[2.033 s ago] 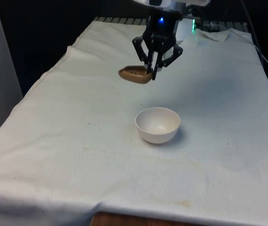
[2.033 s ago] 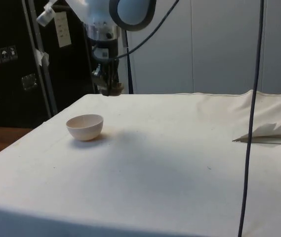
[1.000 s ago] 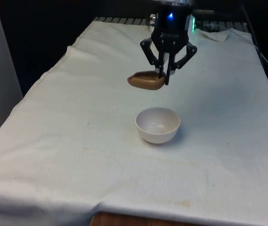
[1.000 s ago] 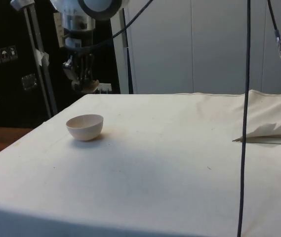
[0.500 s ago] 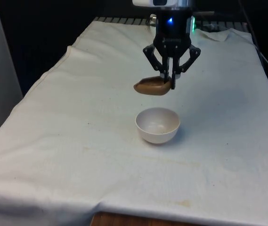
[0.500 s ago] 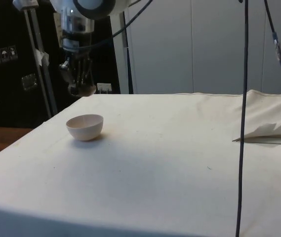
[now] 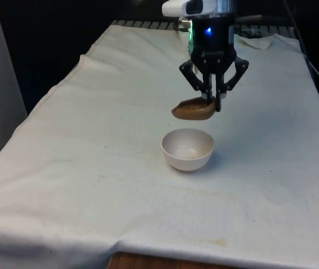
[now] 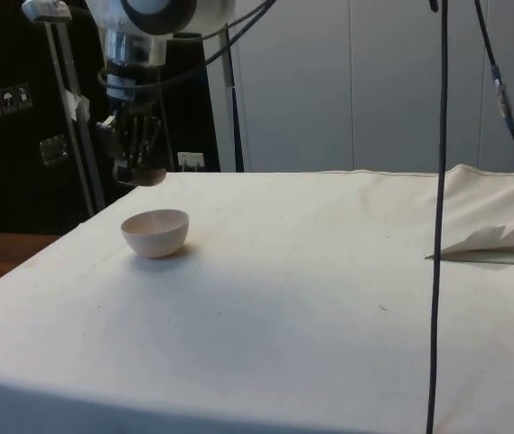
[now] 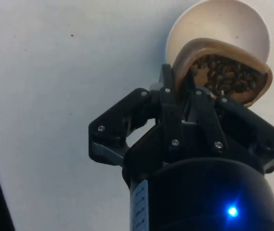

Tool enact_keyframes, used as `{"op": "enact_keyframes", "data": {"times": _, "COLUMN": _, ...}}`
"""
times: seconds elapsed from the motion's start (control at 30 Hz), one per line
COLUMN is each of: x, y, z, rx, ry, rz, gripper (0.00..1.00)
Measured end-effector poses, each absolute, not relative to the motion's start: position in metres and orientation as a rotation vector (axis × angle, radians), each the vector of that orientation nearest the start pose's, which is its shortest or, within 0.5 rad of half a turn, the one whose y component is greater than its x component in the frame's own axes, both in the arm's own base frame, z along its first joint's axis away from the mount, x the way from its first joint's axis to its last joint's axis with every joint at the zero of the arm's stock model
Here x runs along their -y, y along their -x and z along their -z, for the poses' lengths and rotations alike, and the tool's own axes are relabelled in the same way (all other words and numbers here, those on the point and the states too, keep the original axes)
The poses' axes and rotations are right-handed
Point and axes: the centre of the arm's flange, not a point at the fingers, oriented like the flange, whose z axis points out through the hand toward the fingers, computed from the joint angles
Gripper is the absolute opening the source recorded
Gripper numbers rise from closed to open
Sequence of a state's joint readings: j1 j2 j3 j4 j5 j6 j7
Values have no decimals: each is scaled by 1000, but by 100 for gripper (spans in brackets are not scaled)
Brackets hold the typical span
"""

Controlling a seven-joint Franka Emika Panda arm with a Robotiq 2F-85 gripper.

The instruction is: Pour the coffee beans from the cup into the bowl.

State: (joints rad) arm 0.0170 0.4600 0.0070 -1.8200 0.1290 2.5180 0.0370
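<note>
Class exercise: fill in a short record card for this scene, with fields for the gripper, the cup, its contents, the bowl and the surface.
gripper: gripper shut on the cup's rim, held in the air
cup: brown cup above the bowl, level, not touching it
contents: coffee beans inside the cup
bowl: white bowl, upright on the cloth, no beans seen inside
surface: white cloth over the table

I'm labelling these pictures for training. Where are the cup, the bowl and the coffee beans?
cup (image 7: 192, 110): front view, on its brown outer wall.
bowl (image 7: 186, 150): front view, on its pale inner wall.
coffee beans (image 9: 226, 79): wrist view, on the dark heap inside the cup.
</note>
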Motion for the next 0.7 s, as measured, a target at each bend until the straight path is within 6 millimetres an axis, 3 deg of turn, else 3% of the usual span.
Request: {"op": "enact_keyframes", "data": {"times": 0.7, "x": -20, "y": -671, "z": -292, "rx": -193, "ry": 2897, "rz": 337, "gripper": 1}}
